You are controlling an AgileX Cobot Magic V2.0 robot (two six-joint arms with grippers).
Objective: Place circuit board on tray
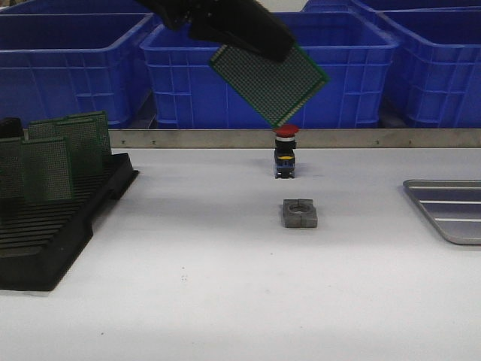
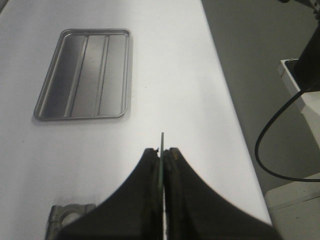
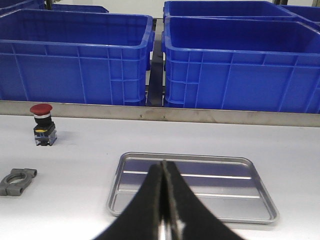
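Far left of front view: black slotted rack (image 1: 52, 226) w/ several green perfboards (image 1: 64, 154) standing upright in its slots.

Upper centre: left gripper (image 1: 248, 34) clamped on one edge of a green circuit board (image 1: 269, 81), carried tilted, high above the table (image 1: 225, 301). Left wrist view shows the board edge-on as a thin line pinched between both fingers (image 2: 150, 200).

Below it, mid-frame: red-capped pushbutton switch (image 1: 285, 154), then a grey metal clamp block (image 1: 300, 213) nearer the camera.

Right edge: the tray (image 1: 451, 214), ribbed, only partly in frame; nothing in it per the right wrist view. The right gripper (image 3: 166, 210) is held well back from the tray, fingers pressed together, holding nothing.

Step, as I judge it: carry rightward to tray. To do it well: keep height till past switch and block, level the board to flat over the tray centre, lower till it rests on the ribs, then release. The right gripper sits well away from the tray and leaves the approach clear.

No brand, label or writing legible anywhere.
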